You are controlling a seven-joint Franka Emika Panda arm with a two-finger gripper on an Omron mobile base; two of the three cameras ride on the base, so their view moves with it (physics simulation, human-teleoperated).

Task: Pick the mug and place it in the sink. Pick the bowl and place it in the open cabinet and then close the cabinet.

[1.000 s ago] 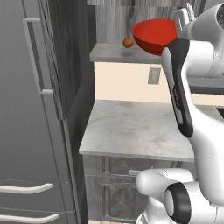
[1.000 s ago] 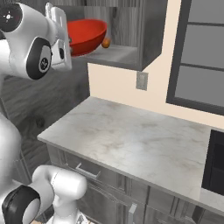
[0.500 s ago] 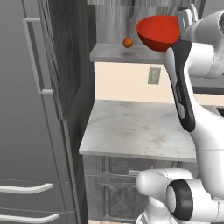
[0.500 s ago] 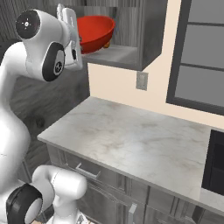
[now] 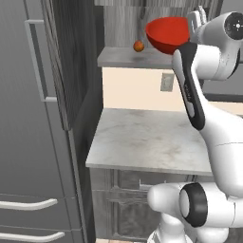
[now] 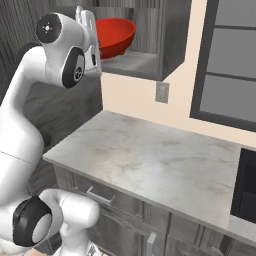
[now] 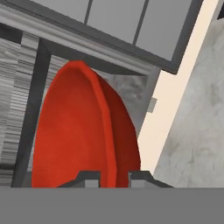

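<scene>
The red bowl [image 5: 167, 34] hangs at the mouth of the open upper cabinet [image 5: 124, 58], just above its shelf. My gripper [image 5: 198, 15] is shut on the bowl's rim, on the side away from the cabinet. From the right base, the bowl [image 6: 116, 35] sits past the hand, over the cabinet [image 6: 134, 65] shelf. In the hand view the bowl [image 7: 83, 131] stands on edge, its rim pinched by the gripper [image 7: 113, 177]. The mug is out of view. A black strip [image 6: 247, 185] shows at the counter's right end; I cannot tell if it is the sink.
A small orange ball [image 5: 138, 46] lies on the cabinet shelf left of the bowl. The cabinet's wood-grain door [image 5: 71, 61] stands swung open on the left. Below is a marble counter [image 5: 147, 140]. A tall dark grey unit [image 5: 23, 118] with bar handles stands far left.
The gripper has carried the bowl a little further in over the cabinet shelf. The arm's upper joints have swung up and closer to the cabinet.
</scene>
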